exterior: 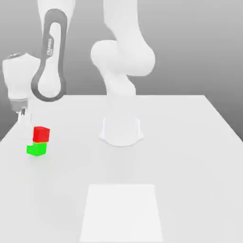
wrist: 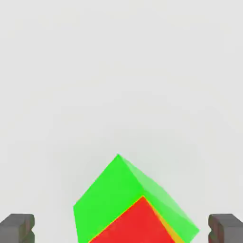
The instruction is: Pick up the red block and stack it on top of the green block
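The red block [exterior: 41, 134] rests on top of the green block [exterior: 36, 149] near the exterior view's left edge of the table, sitting slightly offset toward the right. My gripper [exterior: 23, 118] hangs just left of and a little above the stack. In the hand view the red block [wrist: 135, 225] lies on the green block [wrist: 114, 190], turned corner-on. The two dark fingertips [wrist: 17, 228] stand far apart on either side, touching neither block. The gripper [wrist: 121, 230] is open and holds nothing.
The arm's white base [exterior: 121, 130] stands at the middle of the white table [exterior: 190, 142]. A pale square patch [exterior: 122, 213] lies on the table toward the front. The arm's links rise above the stack at the left.
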Robot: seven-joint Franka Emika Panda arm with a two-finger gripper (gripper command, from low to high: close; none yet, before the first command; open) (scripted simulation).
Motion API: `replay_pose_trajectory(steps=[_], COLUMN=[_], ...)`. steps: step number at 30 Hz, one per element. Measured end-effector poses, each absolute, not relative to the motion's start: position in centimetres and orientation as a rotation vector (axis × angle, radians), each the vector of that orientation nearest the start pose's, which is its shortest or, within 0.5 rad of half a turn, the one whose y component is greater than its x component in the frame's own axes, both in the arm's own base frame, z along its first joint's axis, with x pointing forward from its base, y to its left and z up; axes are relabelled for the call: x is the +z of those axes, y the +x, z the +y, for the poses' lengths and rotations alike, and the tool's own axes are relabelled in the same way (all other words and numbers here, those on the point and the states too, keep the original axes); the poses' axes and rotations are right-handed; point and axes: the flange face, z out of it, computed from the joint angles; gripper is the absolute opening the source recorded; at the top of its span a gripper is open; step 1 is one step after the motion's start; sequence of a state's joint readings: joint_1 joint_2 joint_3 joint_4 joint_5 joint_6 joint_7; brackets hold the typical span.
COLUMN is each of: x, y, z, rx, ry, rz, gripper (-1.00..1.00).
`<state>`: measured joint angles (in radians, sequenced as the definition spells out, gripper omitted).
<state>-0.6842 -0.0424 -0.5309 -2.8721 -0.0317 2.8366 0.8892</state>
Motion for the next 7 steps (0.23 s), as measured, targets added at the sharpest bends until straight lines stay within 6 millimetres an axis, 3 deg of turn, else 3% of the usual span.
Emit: replay_pose_trajectory(steps=[7], x=[24.1], y=[12.7], z=[-32.7], rx=[-0.001], ry=[-1.601], rz=[2.698], gripper=[1.00])
